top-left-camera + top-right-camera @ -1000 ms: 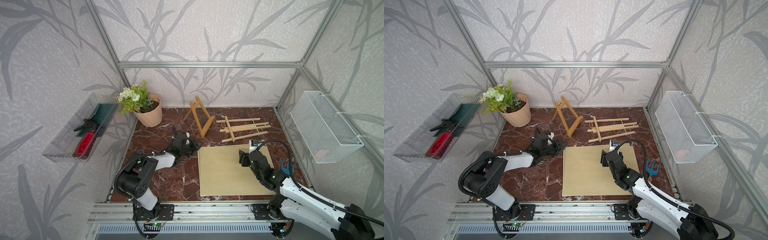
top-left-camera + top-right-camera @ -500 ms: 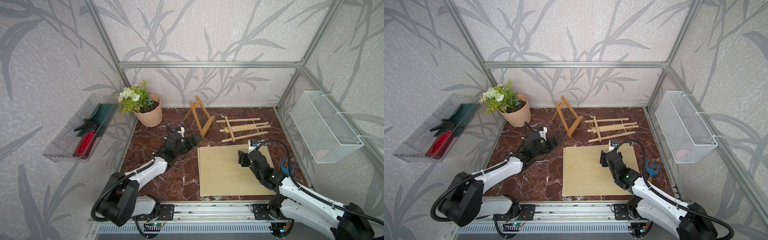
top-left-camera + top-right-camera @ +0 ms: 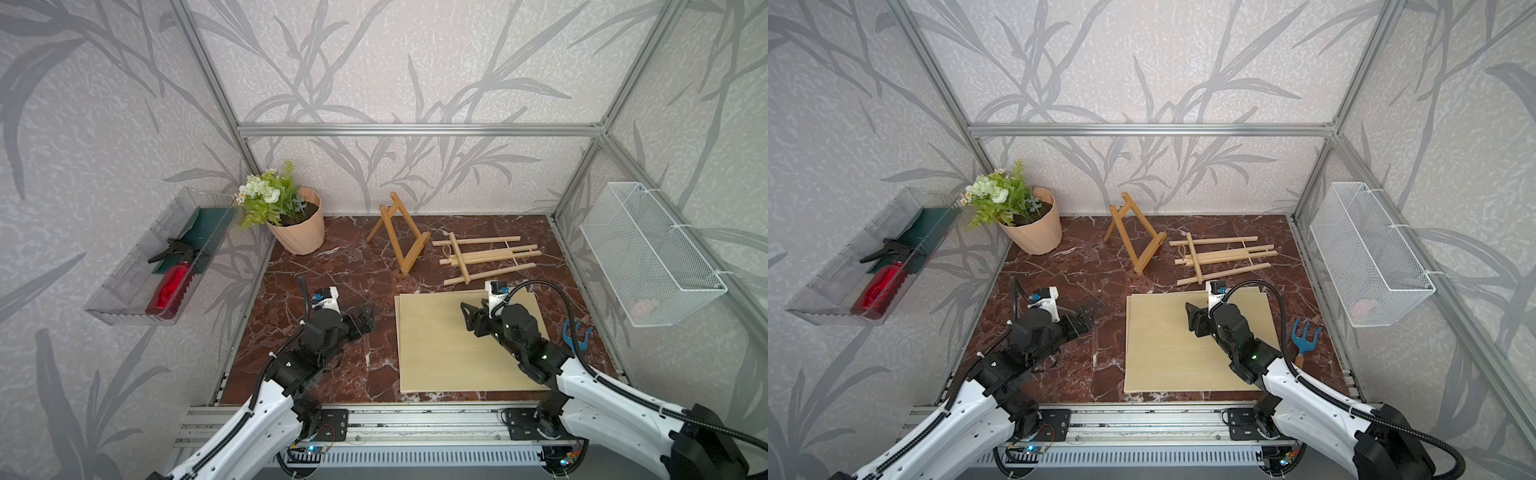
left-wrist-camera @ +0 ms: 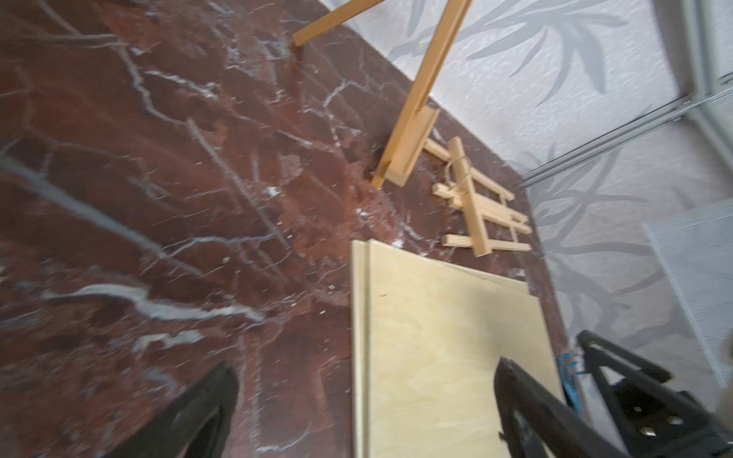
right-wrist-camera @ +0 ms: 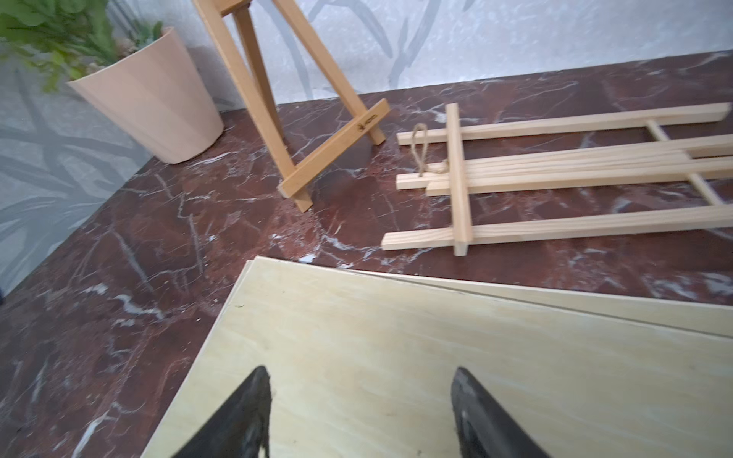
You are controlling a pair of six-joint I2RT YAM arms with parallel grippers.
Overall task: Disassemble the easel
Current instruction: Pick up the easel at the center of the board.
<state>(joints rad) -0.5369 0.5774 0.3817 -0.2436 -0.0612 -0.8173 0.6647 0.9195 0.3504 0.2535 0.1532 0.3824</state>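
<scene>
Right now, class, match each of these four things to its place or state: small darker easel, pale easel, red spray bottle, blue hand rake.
Things: 1 small darker easel; 2 pale easel; 3 red spray bottle; 4 blue hand rake.
States: A lying flat behind the boards; B in the clear wall tray; C standing upright; D right of the boards.
Pairs: 1-C, 2-A, 3-B, 4-D.

- The standing easel has its top cut off in the left wrist view.
- The pink thing in the wire basket is too blurry.
</scene>
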